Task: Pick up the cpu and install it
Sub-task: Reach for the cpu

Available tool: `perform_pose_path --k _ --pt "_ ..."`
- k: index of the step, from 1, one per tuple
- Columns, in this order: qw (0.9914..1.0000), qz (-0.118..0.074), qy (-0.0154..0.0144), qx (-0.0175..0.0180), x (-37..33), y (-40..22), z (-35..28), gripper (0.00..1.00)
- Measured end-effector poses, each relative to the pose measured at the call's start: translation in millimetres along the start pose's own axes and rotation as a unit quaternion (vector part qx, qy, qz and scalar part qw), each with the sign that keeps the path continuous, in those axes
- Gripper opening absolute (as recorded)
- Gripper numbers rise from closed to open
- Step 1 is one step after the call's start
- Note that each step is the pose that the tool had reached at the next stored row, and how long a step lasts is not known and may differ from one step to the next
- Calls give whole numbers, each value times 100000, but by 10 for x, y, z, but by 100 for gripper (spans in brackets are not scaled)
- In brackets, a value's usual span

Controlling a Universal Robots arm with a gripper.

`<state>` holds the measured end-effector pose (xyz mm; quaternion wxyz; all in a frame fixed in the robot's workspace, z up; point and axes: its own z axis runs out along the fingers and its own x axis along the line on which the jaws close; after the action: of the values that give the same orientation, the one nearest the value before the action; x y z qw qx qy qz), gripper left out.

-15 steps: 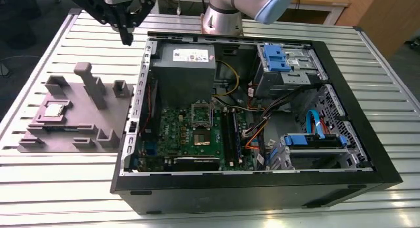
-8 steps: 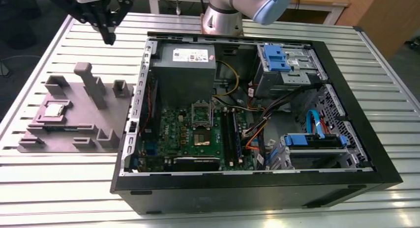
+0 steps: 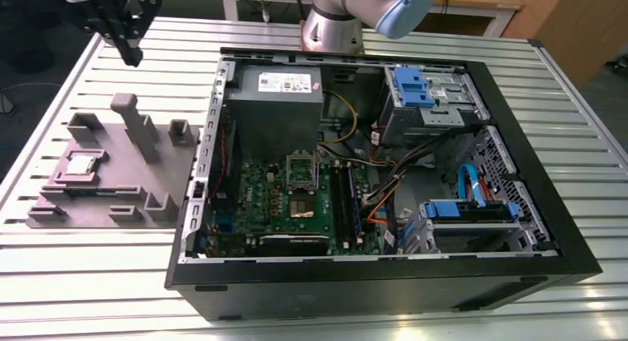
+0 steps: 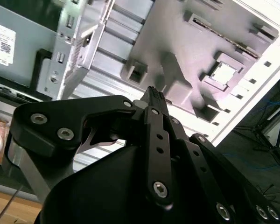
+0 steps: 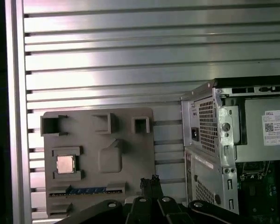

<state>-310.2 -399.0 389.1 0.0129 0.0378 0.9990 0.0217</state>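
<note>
Held high over the slatted metal table (image 3: 98, 267), the black gripper (image 3: 131, 56) hangs near the table's far corner on the exterior view's left. Its two fingers are pressed together at the tips and carry nothing, which both wrist views also show (image 4: 153, 94) (image 5: 150, 181).

The cpu (image 3: 81, 164) lies well apart from the gripper and well below it. It sits flat, silvery top up, in a square recess of the grey holder plate (image 3: 172, 172) that rests on the table. The recess is close to the plate's edge on the exterior view's left, about halfway along that edge. In the first wrist view the cpu (image 5: 65, 164) shows on the side of the plate (image 5: 130, 154) away from the computer case (image 5: 210, 140), while the fingertips line up near the plate's edge that faces the case. In the second wrist view the cpu (image 4: 222, 73) lies beyond the fingertips, past a raised block on the plate (image 4: 177, 37).

A tall post (image 3: 137, 128) stands on the plate between the cpu and the case (image 3: 549, 231). The case lies open just beside the plate, with the green board (image 3: 265, 201) inside it and the silvery socket frame (image 3: 300, 172) on the board.
</note>
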Motion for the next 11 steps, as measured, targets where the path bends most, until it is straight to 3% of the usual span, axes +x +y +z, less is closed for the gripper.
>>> perform_pose_path --k 11 --pt "100000 -1 -1 0 500 -38 -7 10"
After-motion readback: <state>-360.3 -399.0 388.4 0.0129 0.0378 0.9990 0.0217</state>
